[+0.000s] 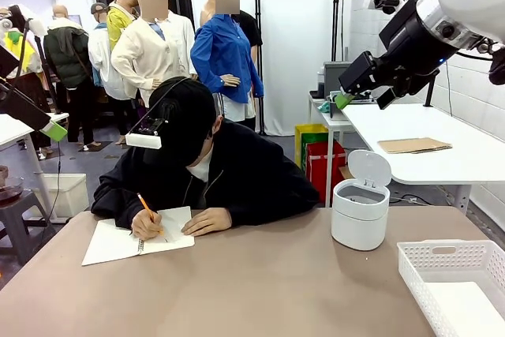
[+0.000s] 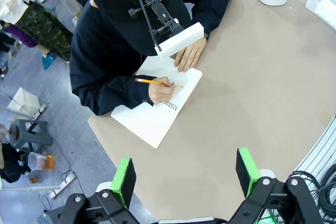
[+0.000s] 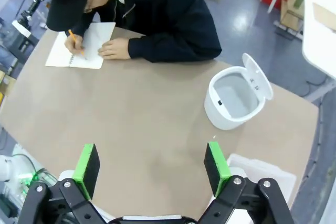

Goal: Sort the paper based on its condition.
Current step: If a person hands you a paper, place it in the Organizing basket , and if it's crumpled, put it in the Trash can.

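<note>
While a person's hand pencilled the open spiral notebook at the table's far side, its paper not yet torn out, the left gripper and right gripper hung high, jaws apart and empty, seemingly awaiting a sheet to grasp and sort

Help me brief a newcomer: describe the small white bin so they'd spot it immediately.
Start at the brown table where a person sits writing in a notebook. Between that person and the white slotted basket at the robot's right stands the small bin. It alone is round, a white tub with its flip lid standing open.
</note>
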Action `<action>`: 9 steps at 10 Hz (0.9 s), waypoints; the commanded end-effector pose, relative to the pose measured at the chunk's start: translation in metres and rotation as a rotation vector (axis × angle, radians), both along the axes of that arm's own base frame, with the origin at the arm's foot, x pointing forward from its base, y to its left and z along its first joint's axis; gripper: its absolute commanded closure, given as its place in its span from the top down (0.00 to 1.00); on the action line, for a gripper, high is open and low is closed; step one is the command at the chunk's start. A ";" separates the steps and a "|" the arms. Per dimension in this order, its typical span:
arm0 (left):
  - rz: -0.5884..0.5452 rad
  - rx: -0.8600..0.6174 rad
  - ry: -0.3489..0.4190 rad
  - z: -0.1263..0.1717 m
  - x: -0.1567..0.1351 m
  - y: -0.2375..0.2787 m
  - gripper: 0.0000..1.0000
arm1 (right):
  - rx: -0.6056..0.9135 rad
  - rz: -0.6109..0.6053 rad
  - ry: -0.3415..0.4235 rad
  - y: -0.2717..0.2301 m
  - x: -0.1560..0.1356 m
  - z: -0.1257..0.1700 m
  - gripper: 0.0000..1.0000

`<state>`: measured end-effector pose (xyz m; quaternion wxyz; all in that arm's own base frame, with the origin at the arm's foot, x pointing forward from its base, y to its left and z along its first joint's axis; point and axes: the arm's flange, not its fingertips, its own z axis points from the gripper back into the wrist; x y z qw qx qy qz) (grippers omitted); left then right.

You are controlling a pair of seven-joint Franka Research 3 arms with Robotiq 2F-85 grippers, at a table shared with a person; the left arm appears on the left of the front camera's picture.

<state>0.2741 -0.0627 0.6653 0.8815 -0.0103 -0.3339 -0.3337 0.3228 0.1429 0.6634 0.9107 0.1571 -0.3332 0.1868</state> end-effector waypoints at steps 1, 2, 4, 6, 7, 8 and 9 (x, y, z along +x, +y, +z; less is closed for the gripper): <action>0.000 0.000 0.000 0.000 0.000 0.000 1.00 | 0.007 -0.005 0.008 -0.003 0.003 -0.002 1.00; -0.059 -0.066 0.022 0.006 -0.004 -0.013 1.00 | -0.066 0.133 -0.020 -0.005 0.004 -0.005 1.00; -0.086 -0.100 0.051 0.015 -0.004 -0.020 1.00 | -0.174 0.239 -0.058 0.006 0.006 -0.002 1.00; -0.081 -0.105 0.039 0.017 0.001 -0.027 1.00 | -0.234 0.324 -0.129 0.022 0.013 0.004 1.00; -0.083 -0.118 0.047 0.016 0.000 -0.031 1.00 | -0.244 0.347 -0.167 0.028 0.008 0.011 1.00; -0.086 -0.136 0.047 0.017 0.001 -0.033 1.00 | -0.227 0.361 -0.172 0.033 0.004 0.016 1.00; -0.092 -0.139 0.039 0.018 0.003 -0.032 1.00 | -0.216 0.359 -0.183 0.038 0.005 0.016 1.00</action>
